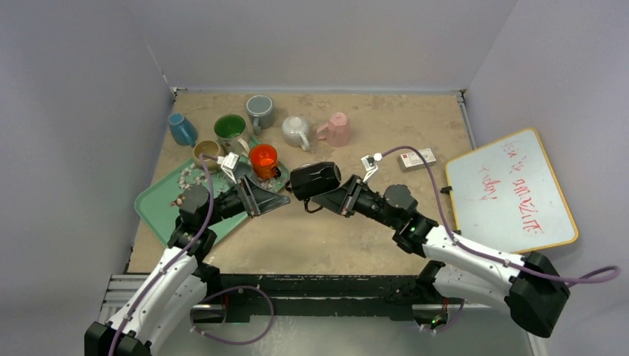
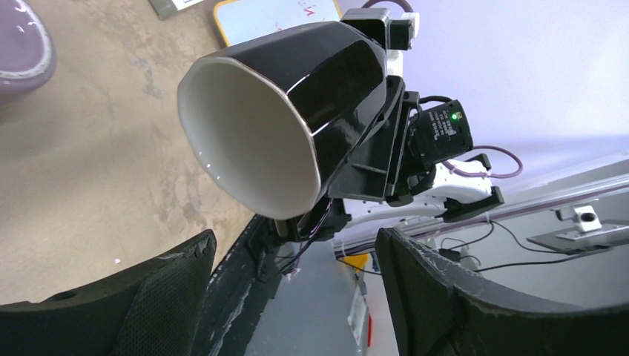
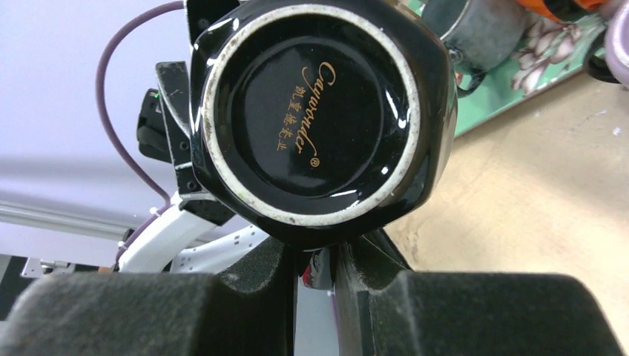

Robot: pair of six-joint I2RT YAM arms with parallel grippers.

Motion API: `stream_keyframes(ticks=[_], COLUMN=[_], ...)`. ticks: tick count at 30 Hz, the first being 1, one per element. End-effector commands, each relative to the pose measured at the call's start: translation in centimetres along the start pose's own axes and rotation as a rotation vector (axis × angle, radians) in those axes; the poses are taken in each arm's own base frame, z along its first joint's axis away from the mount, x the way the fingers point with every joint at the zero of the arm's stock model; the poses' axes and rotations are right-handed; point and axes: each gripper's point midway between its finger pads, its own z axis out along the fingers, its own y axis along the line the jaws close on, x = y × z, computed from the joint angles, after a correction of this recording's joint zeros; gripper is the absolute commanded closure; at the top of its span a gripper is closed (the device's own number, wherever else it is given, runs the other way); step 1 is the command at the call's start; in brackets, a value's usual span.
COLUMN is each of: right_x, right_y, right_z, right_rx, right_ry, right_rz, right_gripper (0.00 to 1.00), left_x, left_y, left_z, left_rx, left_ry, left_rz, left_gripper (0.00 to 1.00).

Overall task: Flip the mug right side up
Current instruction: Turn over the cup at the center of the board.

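Observation:
A black mug (image 1: 315, 180) with a white inside hangs on its side above the table's middle. My right gripper (image 1: 325, 200) is shut on its handle. In the right wrist view the mug's base (image 3: 319, 111) faces the camera and the right gripper (image 3: 315, 267) pinches the handle below it. In the left wrist view the mug's open mouth (image 2: 252, 141) faces the camera. My left gripper (image 1: 276, 199) is open and empty just left of the mouth, apart from it, and its jaws stand wide below the rim in the left wrist view (image 2: 297, 248).
A green tray (image 1: 152, 204) lies at the left with an orange cup (image 1: 263, 158) and a tan mug (image 1: 206, 152). Blue (image 1: 181, 128), green (image 1: 230, 130), grey (image 1: 260, 111), white (image 1: 296, 131) and pink (image 1: 337, 128) mugs stand at the back. A whiteboard (image 1: 508, 193) lies right.

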Motion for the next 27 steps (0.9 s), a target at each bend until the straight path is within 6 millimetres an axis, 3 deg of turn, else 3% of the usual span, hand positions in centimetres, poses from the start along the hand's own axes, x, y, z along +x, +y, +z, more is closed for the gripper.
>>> stream_keyframes(ticks=[1, 11, 16, 27], right_x=[-4.3, -4.7, -4.5, -3.7], right_y=[10.1, 12.5, 13.1, 14.4], right_z=[0.1, 1.1, 2.0, 3.0], right_rx=[-0.312, -0.375, -0.4, -0.443], right_ry=[-0.149, -0.161, -0.156, -0.133], right_rz=[-0.054, -0.045, -0.032, -0.015], right_gripper=[1.0, 1.0, 1.0, 1.0], left_x=[-0.4, -0.6, -1.0, -2.2], left_y=[-3.2, -4.4, -5.2, -6.2], left_z=[-0.2, -0.4, -0.5, -0.2], left_rx=[0.16, 0.222, 0.258, 0.295], left_ry=[-0.014, -0.031, -0.046, -0.09], left_rz=[0.027, 0.036, 0.04, 0.03], left_gripper=[0.24, 0.25, 0.39, 0.45])
